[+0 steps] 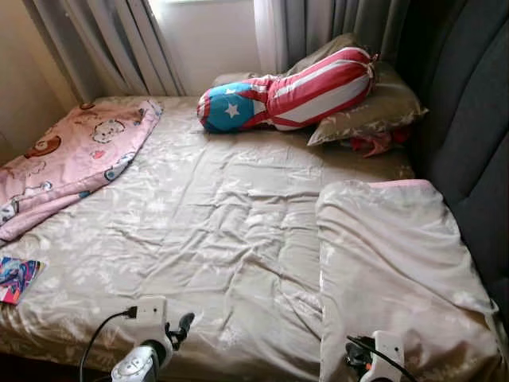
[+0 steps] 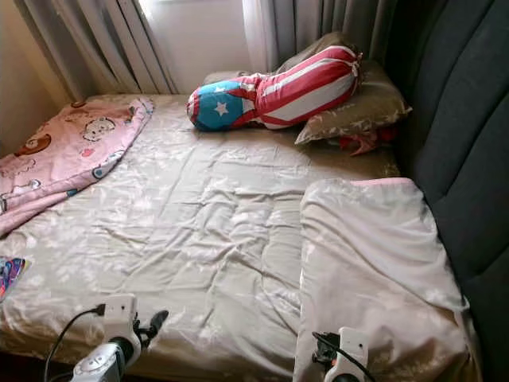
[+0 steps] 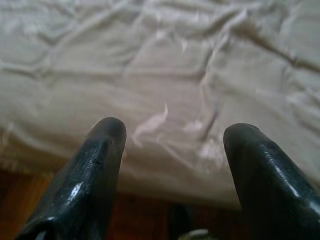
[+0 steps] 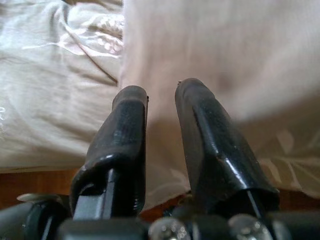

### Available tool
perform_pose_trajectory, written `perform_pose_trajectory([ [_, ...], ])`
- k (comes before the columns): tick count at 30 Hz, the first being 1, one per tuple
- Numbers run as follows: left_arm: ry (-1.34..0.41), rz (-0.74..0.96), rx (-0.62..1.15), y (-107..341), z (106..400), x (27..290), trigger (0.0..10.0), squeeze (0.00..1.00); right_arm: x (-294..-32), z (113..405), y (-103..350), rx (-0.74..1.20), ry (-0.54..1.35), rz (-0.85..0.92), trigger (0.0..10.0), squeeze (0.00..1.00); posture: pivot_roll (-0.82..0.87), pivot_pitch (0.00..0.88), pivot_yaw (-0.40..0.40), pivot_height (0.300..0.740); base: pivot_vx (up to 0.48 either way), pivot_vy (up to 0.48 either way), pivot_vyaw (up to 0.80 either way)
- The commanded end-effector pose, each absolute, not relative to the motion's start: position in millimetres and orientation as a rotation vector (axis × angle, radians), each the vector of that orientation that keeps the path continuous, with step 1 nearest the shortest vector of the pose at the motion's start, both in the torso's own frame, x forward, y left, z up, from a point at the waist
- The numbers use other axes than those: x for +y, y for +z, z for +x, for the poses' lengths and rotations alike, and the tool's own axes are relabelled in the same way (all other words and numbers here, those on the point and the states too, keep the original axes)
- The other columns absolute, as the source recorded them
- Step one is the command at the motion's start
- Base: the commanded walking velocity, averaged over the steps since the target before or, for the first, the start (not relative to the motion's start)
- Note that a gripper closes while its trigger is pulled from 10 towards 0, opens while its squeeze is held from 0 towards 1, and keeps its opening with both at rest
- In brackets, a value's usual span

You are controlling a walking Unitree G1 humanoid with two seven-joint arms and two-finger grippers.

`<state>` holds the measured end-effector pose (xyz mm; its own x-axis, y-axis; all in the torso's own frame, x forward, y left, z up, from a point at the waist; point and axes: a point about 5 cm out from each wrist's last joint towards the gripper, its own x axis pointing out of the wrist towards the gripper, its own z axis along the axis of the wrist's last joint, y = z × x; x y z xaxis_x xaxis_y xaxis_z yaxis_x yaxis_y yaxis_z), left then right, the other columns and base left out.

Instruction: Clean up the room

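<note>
left gripper spread wide over the sheet; right gripper narrowly parted, empty, at the duvet.

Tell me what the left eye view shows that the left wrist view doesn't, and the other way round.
Left eye view alone: the striped star bolster lying on the olive pillow, the pink cartoon blanket at the robot's left, a folded beige duvet at its right, a colourful book, grey curtains and the right gripper.
Left wrist view alone: the left gripper close up, fingers spread wide, with dark floor below the bed edge.
Both: the wrinkled beige bedsheet.
</note>
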<state>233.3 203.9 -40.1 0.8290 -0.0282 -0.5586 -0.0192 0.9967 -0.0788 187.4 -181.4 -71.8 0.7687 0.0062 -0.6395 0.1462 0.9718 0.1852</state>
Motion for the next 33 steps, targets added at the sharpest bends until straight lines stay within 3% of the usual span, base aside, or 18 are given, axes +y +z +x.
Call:
perform_pose_trajectory([
  [1, -0.003, -0.045, 0.649, -48.7, 223.4, 206.4, 10.0, 0.00, -179.0, 180.1, -77.1, 0.731, -0.068, 0.223, 10.0, 0.00, -0.07, 0.000, 0.084, 0.740, 0.000, 0.000, 0.00],
  [8, 0.070, -0.018, 0.792, -69.4, 196.5, 208.9, 10.0, 0.00, -184.8, 161.4, -89.2, 0.853, -0.125, 0.164, 10.0, 0.00, -0.09, 0.000, 0.081, 0.740, 0.000, 0.000, 0.00],
  [25, 0.117, -0.012, 0.833, -77.6, 183.2, 206.3, 10.0, 0.00, -192.1, 152.3, -93.4, 0.911, -0.120, 0.104, 10.0, 0.00, -0.09, 0.000, 0.029, 0.740, 0.000, 0.000, 0.00],
  [33, 0.171, -0.025, 0.857, -81.8, 171.9, 213.0, 10.0, 0.00, -216.5, 131.3, -97.4, 0.974, -0.136, 0.086, 10.0, 0.00, -0.08, 0.000, 0.012, 0.740, 0.000, 0.000, 0.00],
])
